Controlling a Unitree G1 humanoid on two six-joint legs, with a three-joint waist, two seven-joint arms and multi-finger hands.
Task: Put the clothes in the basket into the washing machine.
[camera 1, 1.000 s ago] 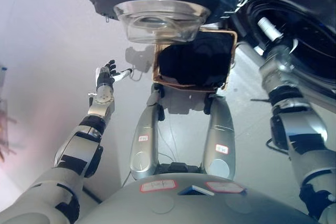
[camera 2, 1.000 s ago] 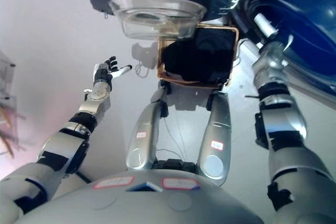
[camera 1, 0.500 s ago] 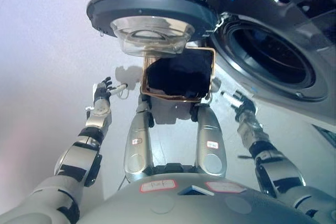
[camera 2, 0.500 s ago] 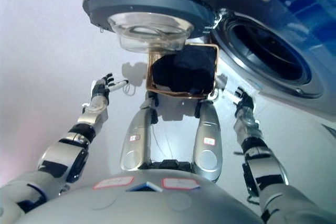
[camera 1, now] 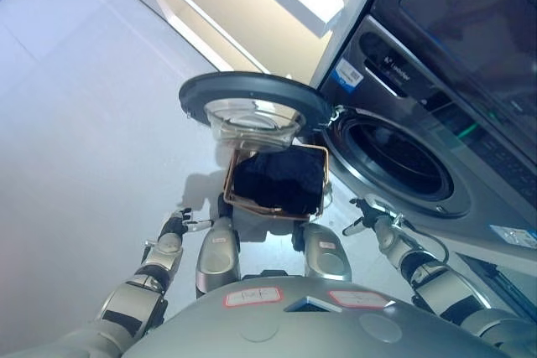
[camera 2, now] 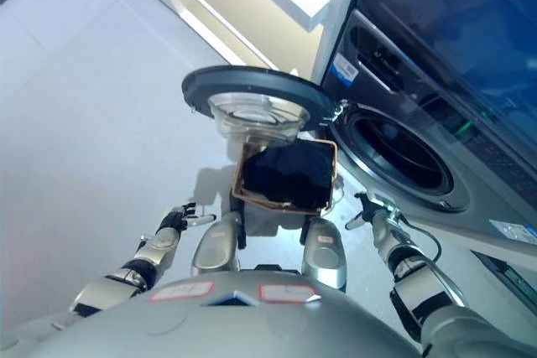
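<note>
Floor (camera 1: 92,123): pale grey, carrying the basket and the washing machine.
Left robot hand (camera 1: 179,224): low at the left, over the floor, left of the basket; fingers spread loosely, holding nothing.
Door (camera 1: 252,105): round, dark-rimmed with a clear glass bowl, swung fully open to the left of the drum, hanging above the basket's far edge.
Basket (camera 1: 232,175): brown-rimmed, rectangular, on the floor just below the open door and in front of the machine.
Clothes (camera 1: 281,182): a dark heap filling the basket.
Right robot hand (camera 1: 369,215): right of the basket, below the drum opening; fingers spread, empty.
Washing machine (camera 1: 470,157): dark grey, at the right; drum opening (camera 1: 396,159) dark inside.
</note>
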